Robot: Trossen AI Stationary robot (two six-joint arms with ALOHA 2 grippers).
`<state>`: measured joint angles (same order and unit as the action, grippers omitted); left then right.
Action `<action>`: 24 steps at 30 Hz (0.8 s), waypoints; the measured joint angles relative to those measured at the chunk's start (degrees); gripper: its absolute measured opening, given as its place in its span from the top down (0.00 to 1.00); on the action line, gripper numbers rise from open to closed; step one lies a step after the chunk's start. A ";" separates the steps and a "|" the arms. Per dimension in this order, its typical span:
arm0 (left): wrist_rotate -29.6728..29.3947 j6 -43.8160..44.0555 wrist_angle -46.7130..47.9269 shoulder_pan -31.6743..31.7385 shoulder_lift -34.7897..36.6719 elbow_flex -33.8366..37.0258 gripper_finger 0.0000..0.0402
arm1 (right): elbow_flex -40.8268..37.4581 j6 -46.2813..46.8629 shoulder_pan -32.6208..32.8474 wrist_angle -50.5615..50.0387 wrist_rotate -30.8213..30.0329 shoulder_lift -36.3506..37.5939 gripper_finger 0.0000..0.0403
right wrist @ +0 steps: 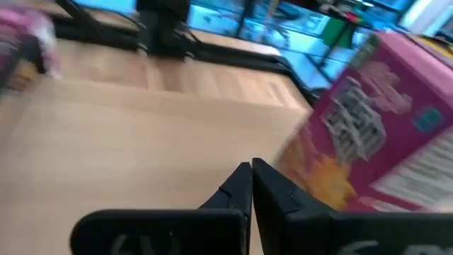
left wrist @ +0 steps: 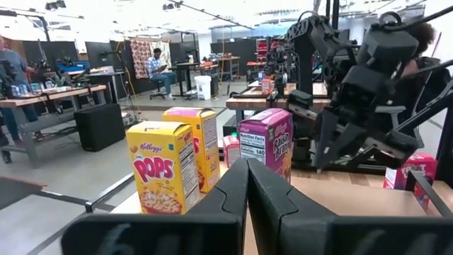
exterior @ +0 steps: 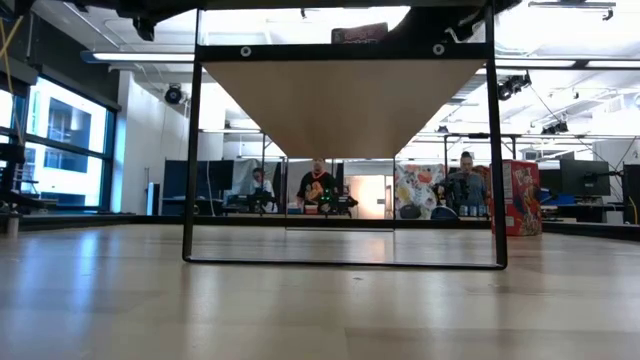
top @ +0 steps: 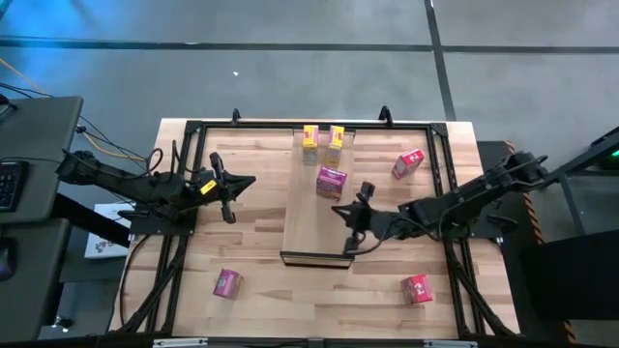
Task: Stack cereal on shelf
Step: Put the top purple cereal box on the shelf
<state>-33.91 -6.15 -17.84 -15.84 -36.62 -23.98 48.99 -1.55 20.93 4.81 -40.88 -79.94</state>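
Shelf (top: 308, 237): right claw (top: 354, 215) shut, hovering beside magenta box (top: 332, 181).

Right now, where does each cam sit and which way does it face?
High: overhead, straight down; both arms, shelf.
Low: table height, level under the shelf into the room; right gripper at the top.
Left wrist: behind left gripper, shut, facing yellow box, magenta box.
Right wrist: behind right gripper, shut, beside the magenta box.
Shared: that box, high view.

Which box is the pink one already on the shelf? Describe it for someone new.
Find the pale shelf at the table's centre. Two yellow boxes stand at its far end; the pink box sits just nearer, the only magenta one on the board, close to the right gripper.
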 joint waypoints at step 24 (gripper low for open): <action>0.07 0.54 -0.03 0.01 -0.05 0.01 1.00 | -0.09 -4.14 -6.84 -9.25 -13.78 0.07 1.00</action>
<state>-33.85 -5.61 -17.87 -15.84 -36.68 -23.97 48.90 -5.68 14.09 -4.44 -54.66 -79.88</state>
